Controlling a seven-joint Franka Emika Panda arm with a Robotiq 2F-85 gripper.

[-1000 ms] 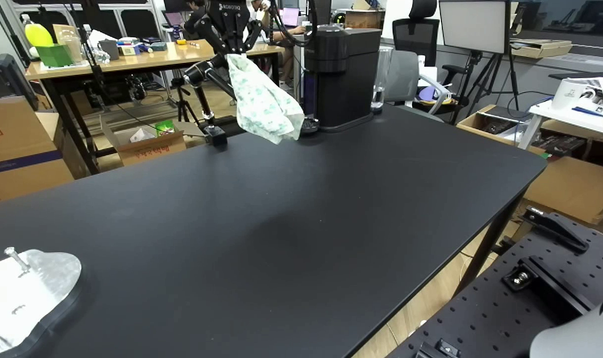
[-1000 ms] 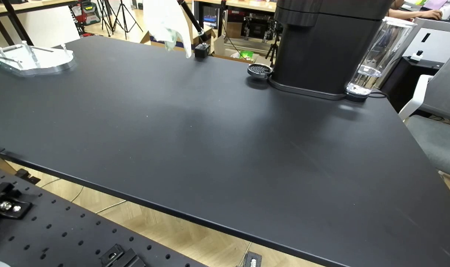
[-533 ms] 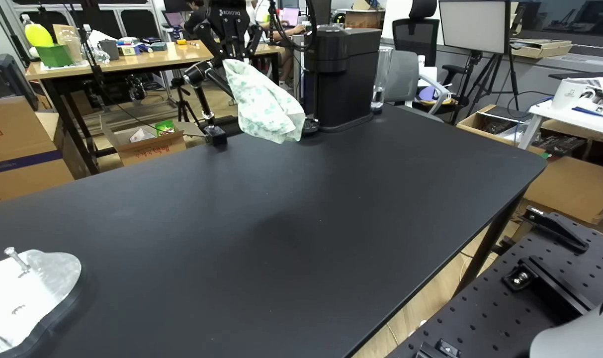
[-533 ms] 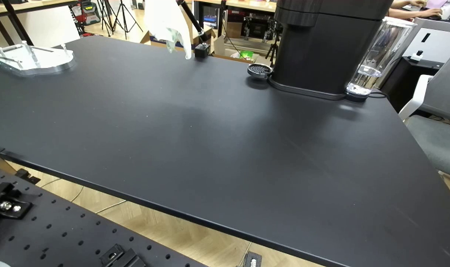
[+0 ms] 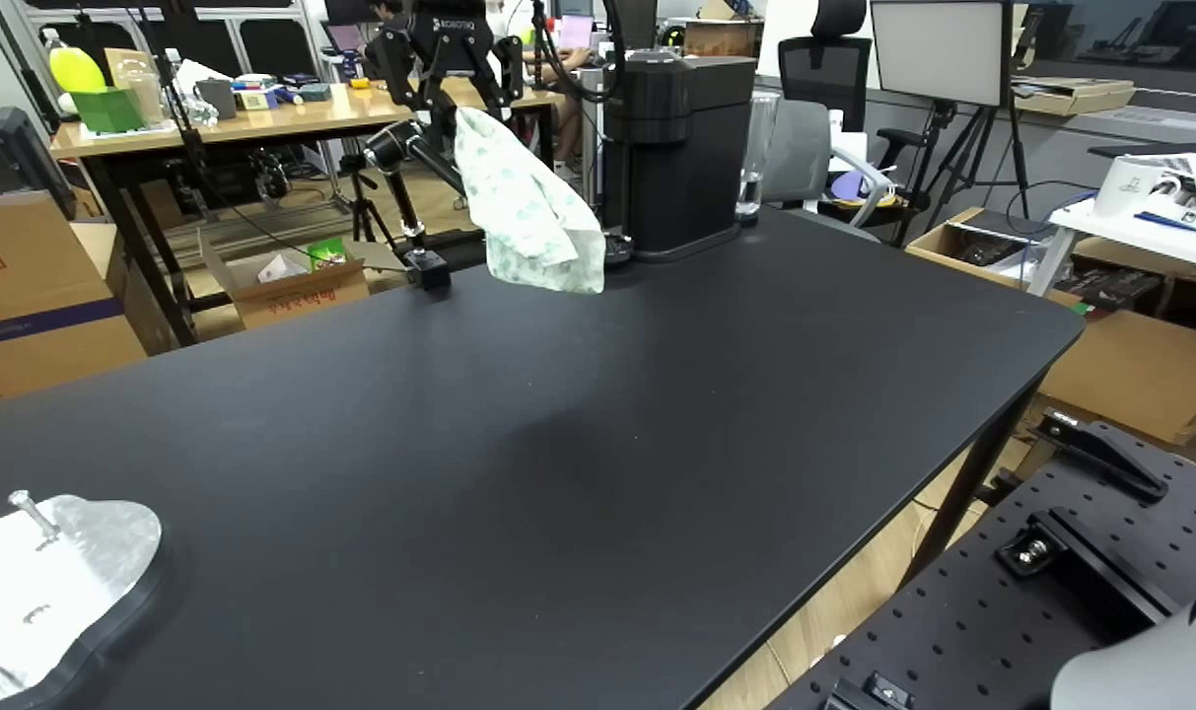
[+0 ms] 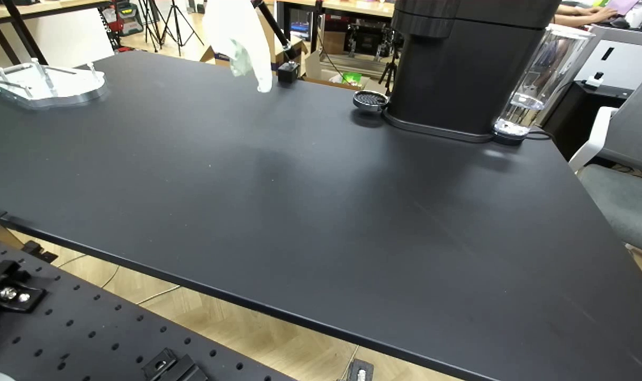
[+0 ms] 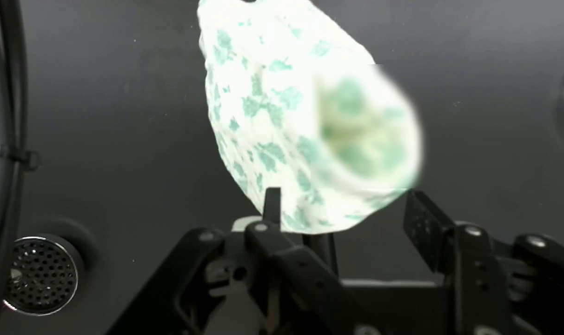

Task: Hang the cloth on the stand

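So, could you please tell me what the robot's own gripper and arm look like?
The gripper is black, with angular linkages, round silver-grey pivots and flat-faced fingers. Dark cables, bound by a tie, run alongside. Most of the arm is out of view.

Black jaws stand spread apart before a white cloth with green blotches (image 7: pixel 286 121); behind is the matte black table (image 7: pixel 123 139), lower left a round perforated silver-rimmed disc (image 7: pixel 42 279).
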